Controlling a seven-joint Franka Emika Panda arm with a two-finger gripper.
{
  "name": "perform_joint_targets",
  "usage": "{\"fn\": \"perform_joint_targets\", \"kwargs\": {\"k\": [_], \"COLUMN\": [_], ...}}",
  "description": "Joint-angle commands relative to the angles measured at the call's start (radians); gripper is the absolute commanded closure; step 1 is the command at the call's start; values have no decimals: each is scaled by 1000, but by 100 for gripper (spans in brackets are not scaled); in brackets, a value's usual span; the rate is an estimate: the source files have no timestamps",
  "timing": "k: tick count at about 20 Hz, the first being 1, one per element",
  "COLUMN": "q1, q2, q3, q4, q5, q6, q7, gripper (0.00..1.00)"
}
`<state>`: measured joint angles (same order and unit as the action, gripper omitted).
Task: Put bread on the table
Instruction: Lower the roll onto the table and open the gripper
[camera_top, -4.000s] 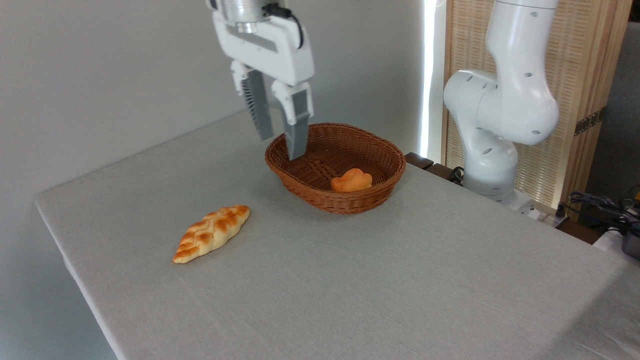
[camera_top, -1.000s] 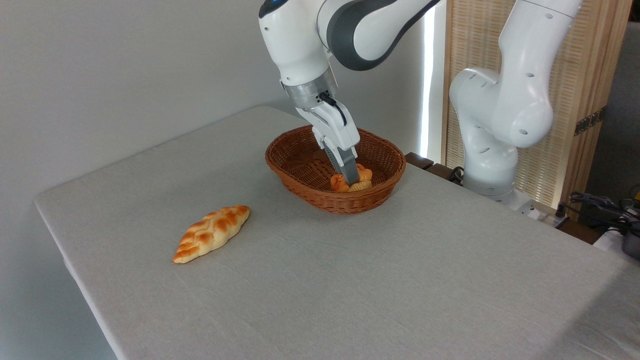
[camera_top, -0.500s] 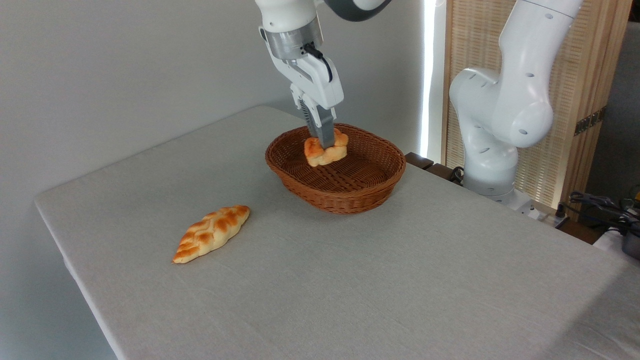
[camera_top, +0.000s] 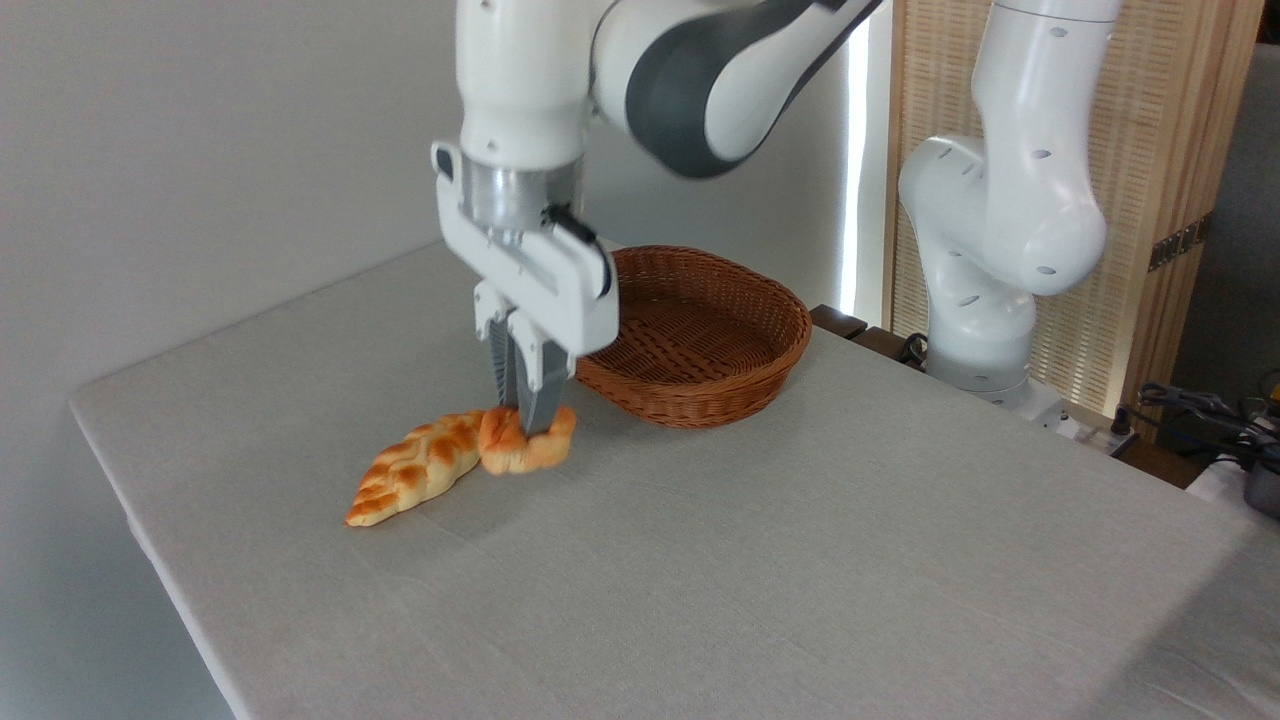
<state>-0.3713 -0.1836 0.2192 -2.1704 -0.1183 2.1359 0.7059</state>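
We hold the bun (camera_top: 524, 446) clamped in our closed jaws directly beneath the gripper (camera_top: 528, 420), low over the surface (camera_top: 760, 560), just right of the braided loaf (camera_top: 420, 465).

Plain pale grey wall (camera_top: 200, 150) behind, unmarked. Narrow strip of bright daylight (camera_top: 858, 150) right of it. Slatted wood-framed screen (camera_top: 1170, 150) at upper right. Dark cables and equipment (camera_top: 1215, 420) beyond the right edge, dim, indistinct. Lighting soft, even.
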Motion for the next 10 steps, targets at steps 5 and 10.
{"fn": "perform_joint_targets", "kwargs": {"k": [5, 10], "q1": [-9, -8], "q2": [95, 95], "q3": [3, 2], "q4": [29, 34], "q5": [6, 5], "q6": [36, 35], "q7": [0, -6], "gripper": [0, 0]}}
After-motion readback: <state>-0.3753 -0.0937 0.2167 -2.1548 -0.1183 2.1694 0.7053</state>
